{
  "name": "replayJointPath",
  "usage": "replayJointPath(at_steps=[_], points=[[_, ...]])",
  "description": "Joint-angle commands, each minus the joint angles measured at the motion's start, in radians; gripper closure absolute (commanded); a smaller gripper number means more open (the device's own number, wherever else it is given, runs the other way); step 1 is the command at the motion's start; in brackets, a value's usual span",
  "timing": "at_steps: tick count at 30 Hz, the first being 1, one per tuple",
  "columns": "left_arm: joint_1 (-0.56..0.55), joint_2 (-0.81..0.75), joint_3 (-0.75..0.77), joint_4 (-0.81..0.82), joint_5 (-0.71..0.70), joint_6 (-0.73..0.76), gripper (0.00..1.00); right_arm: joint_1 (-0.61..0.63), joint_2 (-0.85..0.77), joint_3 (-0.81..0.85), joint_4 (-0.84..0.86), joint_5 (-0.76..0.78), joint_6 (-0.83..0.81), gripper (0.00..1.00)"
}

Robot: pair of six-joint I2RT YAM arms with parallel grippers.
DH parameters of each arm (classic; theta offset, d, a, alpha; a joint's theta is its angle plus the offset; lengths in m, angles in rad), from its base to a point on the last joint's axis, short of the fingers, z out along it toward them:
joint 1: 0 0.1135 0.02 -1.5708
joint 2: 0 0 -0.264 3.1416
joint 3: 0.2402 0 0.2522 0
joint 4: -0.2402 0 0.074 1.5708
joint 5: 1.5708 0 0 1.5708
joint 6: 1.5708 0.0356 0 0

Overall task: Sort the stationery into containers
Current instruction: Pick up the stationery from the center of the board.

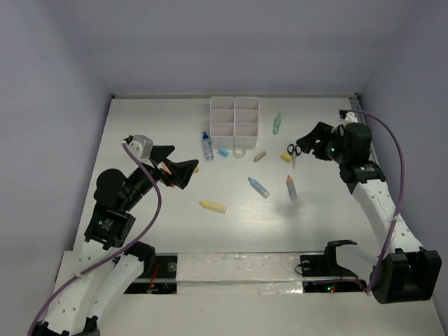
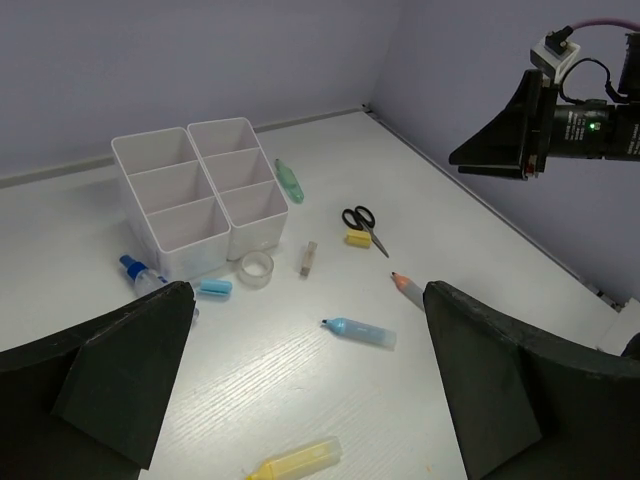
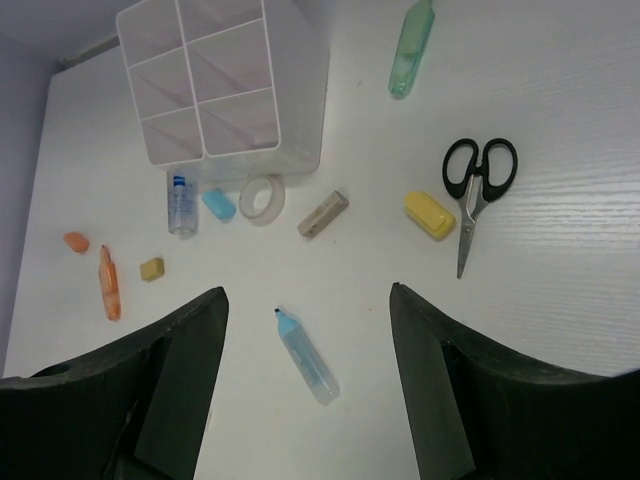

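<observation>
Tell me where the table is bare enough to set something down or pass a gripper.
Bare: the table left of the organizer, and its near strip, from the yellow highlighter to the near edge. Crowded: the band in front of the organizer, from the blue bottle past the tape roll to the scissors.
</observation>
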Motion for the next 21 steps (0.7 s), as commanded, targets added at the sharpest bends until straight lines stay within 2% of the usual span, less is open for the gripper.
replayJointPath(at_steps=[1,7,14,20,21], points=[[-0.005,-0.005,0.012,0.029,-0.008,0.013,0.01,0.050,0.031,0.055,-0.003,0.024,-0.035,0.28],[-0.005,0.004,0.012,0.028,-0.013,0.013,0.01,0.183,0.142,0.081,0.010,0.135,-0.049,0.26],[-0.005,0.006,0.009,0.026,-0.017,0.012,0.01,0.280,0.333,0.118,0.088,0.201,-0.003,0.26],[-0.005,0.009,0.008,0.028,-0.011,0.010,0.01,0.302,0.499,0.153,0.148,0.233,0.046,0.33],[-0.005,0.007,0.008,0.028,-0.010,0.009,0.01,0.302,0.518,0.159,0.154,0.236,0.051,0.37]])
